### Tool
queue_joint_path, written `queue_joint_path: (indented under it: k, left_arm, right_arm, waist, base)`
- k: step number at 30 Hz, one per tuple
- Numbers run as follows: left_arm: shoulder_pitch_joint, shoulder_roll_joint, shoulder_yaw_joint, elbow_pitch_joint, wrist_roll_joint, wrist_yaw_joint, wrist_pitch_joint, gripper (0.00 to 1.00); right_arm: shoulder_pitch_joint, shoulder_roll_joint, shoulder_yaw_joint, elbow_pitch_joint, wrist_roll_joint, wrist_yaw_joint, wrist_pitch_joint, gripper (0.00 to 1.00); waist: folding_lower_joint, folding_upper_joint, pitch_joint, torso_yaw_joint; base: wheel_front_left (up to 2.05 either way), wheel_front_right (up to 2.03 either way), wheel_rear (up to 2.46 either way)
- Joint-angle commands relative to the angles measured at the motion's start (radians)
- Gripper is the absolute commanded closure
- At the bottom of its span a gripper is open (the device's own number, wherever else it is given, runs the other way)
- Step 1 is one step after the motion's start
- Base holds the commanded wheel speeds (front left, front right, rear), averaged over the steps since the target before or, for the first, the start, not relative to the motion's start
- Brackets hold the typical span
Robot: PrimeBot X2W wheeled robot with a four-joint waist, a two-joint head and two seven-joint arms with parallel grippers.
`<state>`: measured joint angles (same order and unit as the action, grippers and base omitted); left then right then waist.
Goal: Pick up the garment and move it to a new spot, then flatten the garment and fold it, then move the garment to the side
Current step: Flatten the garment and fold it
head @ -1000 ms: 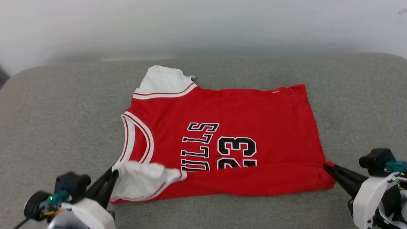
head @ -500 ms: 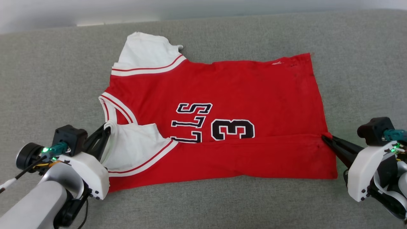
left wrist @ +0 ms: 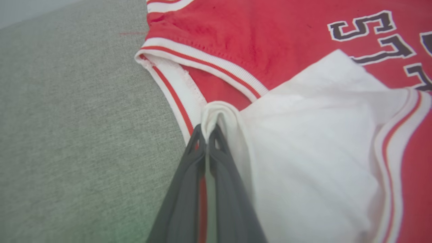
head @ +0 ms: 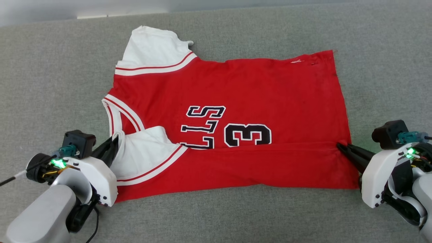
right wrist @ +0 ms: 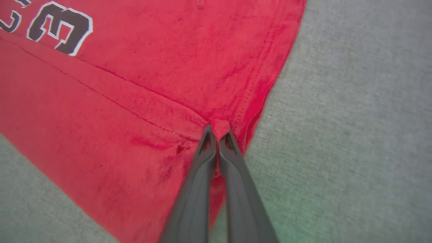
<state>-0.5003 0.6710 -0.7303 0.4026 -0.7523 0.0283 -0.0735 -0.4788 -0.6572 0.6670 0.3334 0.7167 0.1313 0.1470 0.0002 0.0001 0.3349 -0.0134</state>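
Note:
The garment (head: 243,91), a red jersey with white sleeves and black lettering, lies on the grey cushion with its collar to the left. Its near strip is folded up over the front, covering part of the lettering and one digit. My left gripper (head: 115,140) is shut on the garment's folded-over white sleeve (head: 143,152); in the left wrist view the fingers (left wrist: 216,135) pinch a white bunch of the garment (left wrist: 303,141). My right gripper (head: 339,145) is shut on the hem corner; in the right wrist view my gripper (right wrist: 217,130) clamps a small peak of the garment (right wrist: 152,84).
The grey fabric cushion (head: 50,77) spreads around the jersey on all sides. A pale wall runs along the top edge behind it. The other white sleeve (head: 152,49) lies flat at the far left.
The camera has tilted down. Both grippers have carried the near edge farther up over the front, widening the folded strip and covering one digit; in the last half second little has moved.

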Motion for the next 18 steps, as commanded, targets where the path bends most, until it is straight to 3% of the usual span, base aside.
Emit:
queue_joint_path:
  k: [1,2,10,18]
  left_arm:
    - [-0.006,-0.004,0.0,0.014,-0.005,-0.001,0.001,0.02]
    - [-0.01,-0.001,0.001,0.014,-0.003,0.0,-0.002,0.0]
    - [-0.028,0.073,0.008,-0.099,0.0,0.01,0.062,0.0]
    - [-0.059,0.186,0.004,-0.3,-0.083,0.005,0.331,0.0]
  right_arm:
    - [-0.001,0.011,0.002,0.008,0.021,-0.001,-0.003,0.22]
    - [-0.001,0.007,-0.001,0.001,0.028,-0.001,-0.007,0.0]
    - [0.036,-0.048,-0.055,-0.071,0.046,-0.001,-0.04,0.0]
    - [0.073,-0.046,-0.132,-0.136,0.005,-0.001,-0.034,0.0]
  waist:
    - [-0.0002,-0.0001,-0.019,-0.001]
    - [-0.0002,-0.0001,-0.028,0.001]
    - [-0.0002,-0.0001,-0.098,0.019]
    - [-0.0002,-0.0001,-0.125,0.023]
  base:
    - [0.0,0.0,0.0]
    - [0.0,0.0,0.0]
    - [0.0,0.0,0.0]
    - [0.0,0.0,0.0]
